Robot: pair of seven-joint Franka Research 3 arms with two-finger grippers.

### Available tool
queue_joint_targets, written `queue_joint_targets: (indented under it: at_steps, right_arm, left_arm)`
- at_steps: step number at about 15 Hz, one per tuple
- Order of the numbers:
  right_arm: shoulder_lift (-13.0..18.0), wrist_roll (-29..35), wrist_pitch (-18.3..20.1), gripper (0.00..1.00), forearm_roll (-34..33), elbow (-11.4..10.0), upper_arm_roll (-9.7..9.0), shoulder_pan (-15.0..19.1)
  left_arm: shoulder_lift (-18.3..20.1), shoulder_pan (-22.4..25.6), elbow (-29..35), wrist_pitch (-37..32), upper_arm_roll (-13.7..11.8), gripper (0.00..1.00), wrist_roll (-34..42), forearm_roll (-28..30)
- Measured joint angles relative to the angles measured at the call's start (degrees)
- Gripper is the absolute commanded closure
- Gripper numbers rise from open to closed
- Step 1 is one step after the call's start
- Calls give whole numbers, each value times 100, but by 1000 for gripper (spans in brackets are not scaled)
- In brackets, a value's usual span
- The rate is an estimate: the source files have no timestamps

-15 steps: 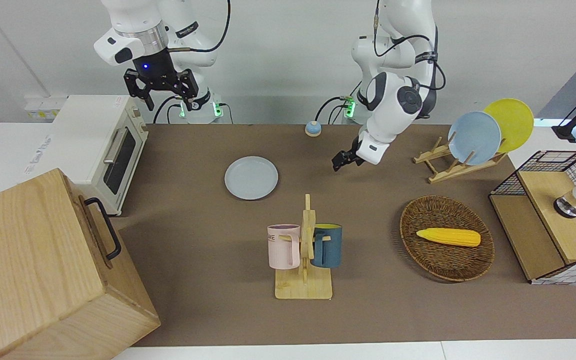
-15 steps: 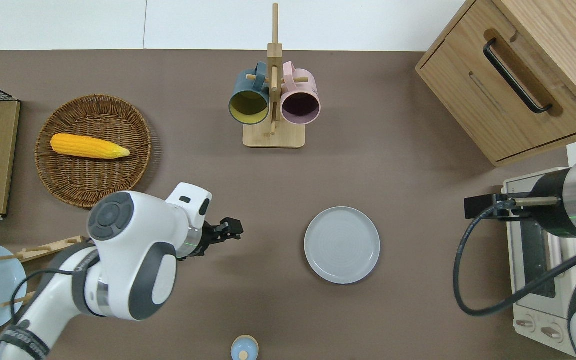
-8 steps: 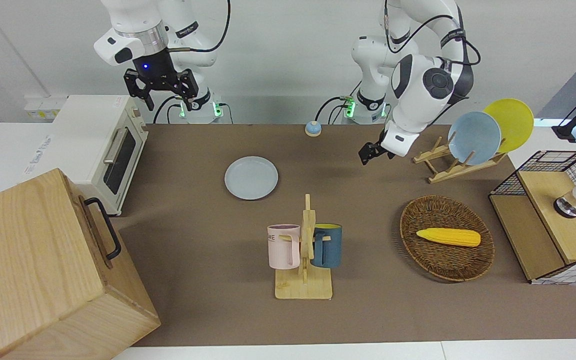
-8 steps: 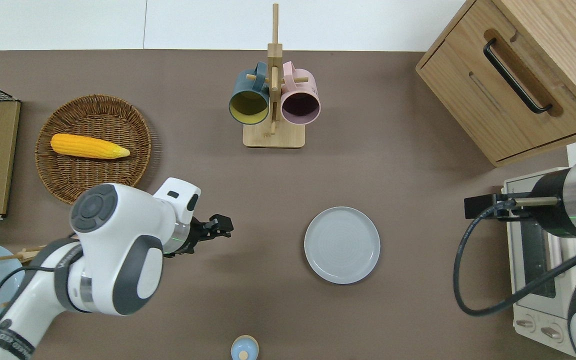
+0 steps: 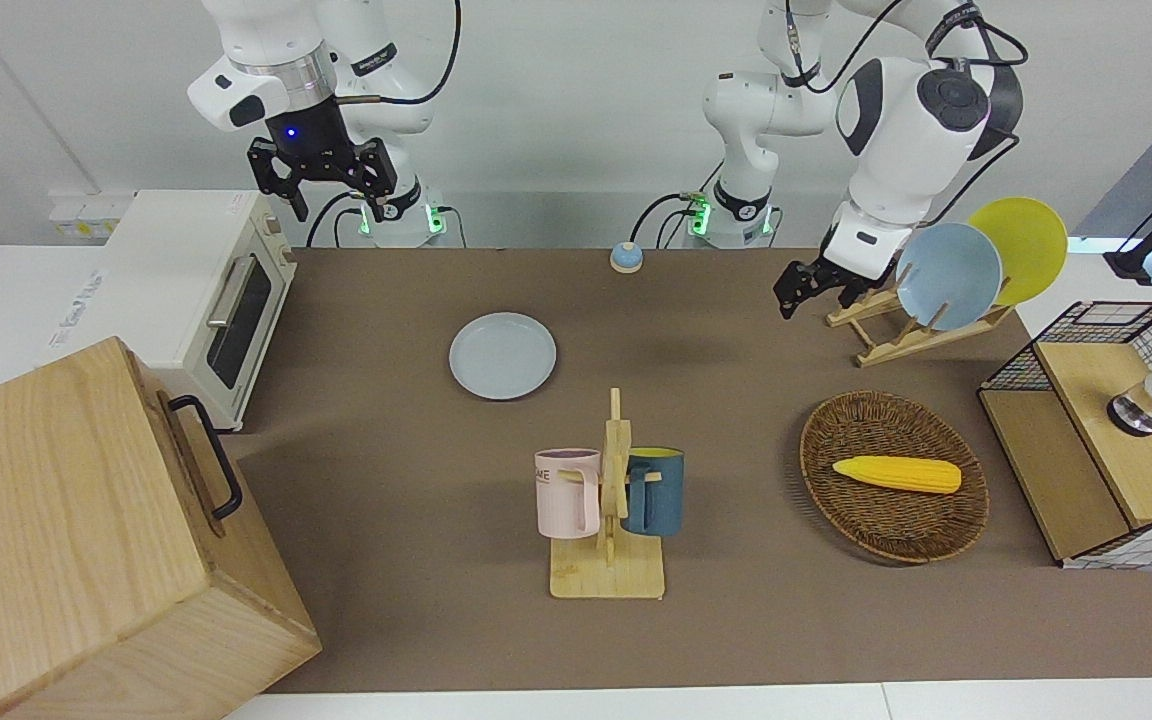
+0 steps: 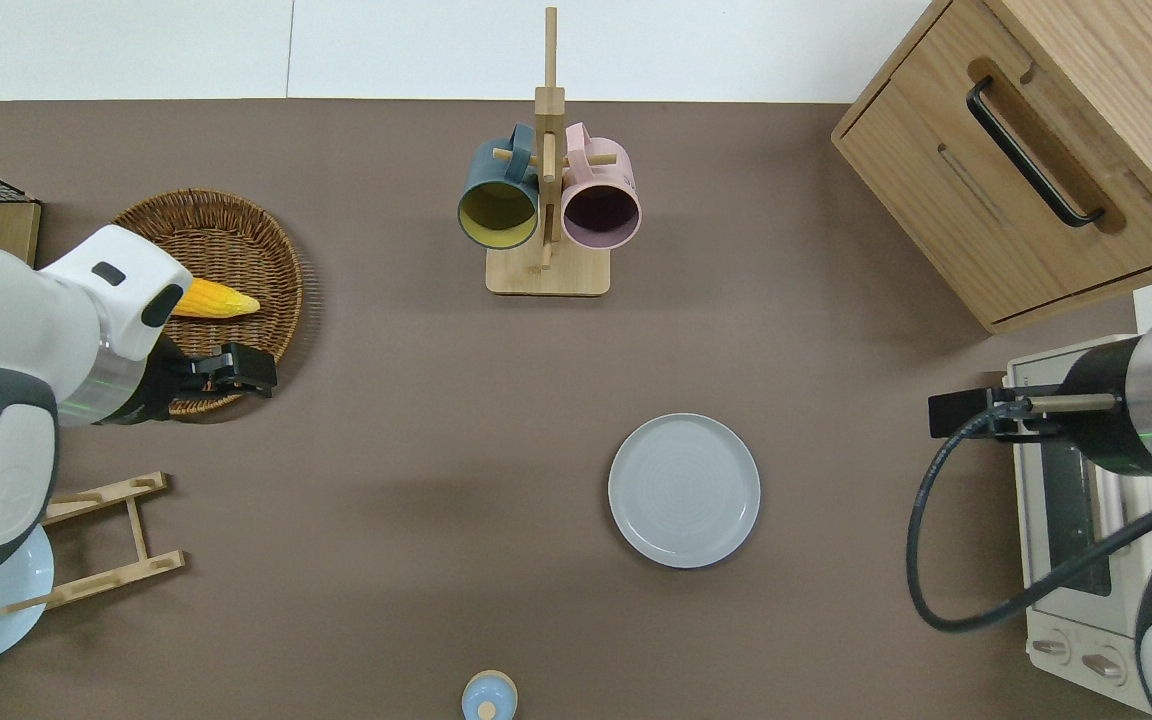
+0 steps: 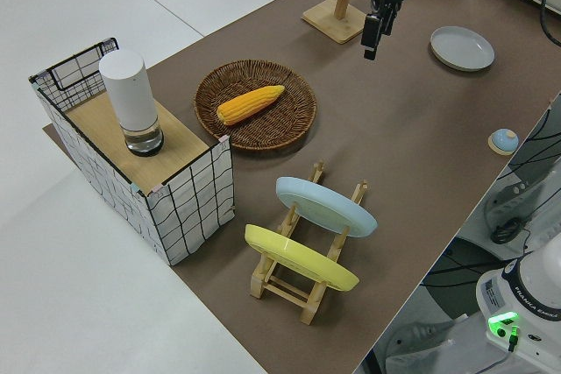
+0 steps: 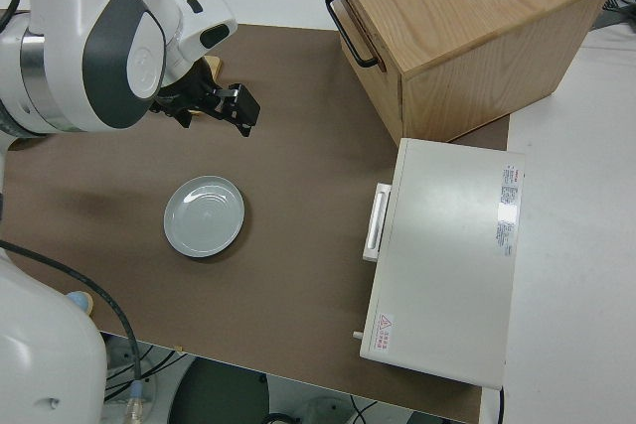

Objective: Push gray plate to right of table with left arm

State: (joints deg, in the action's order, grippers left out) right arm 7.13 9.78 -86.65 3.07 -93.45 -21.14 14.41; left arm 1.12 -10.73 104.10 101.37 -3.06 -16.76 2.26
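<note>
The gray plate (image 5: 502,356) lies flat on the brown worktop (image 5: 736,620), nearer to the robots than the wooden mug rack (image 5: 612,520) carrying a pink mug (image 5: 566,492) and a dark blue mug (image 5: 654,490), and between the white toaster oven (image 5: 198,300) and the worktop's middle. The left tool (image 6: 236,368) is raised, well apart from the plate, over the edge of the wicker basket (image 6: 236,240) that holds a corn cob (image 5: 896,473); its fingers are apart. A plate rack (image 5: 886,325) holds a sky-blue plate (image 5: 948,275) and a yellow plate (image 5: 1021,248). The right arm is parked, its tool (image 5: 321,180) with fingers apart.
</note>
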Motion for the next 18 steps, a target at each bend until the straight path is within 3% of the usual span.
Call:
queue_joint_targets:
  at_steps: [7, 18]
  right_arm:
    - [0, 0, 0, 5, 0, 0, 0, 0]
    - [0, 0, 0, 5, 0, 0, 0, 0]
  left_arm:
    - [32, 50, -799, -25, -85, 9, 30, -22]
    - [31, 109, -1131, -95, -78, 9, 51, -33]
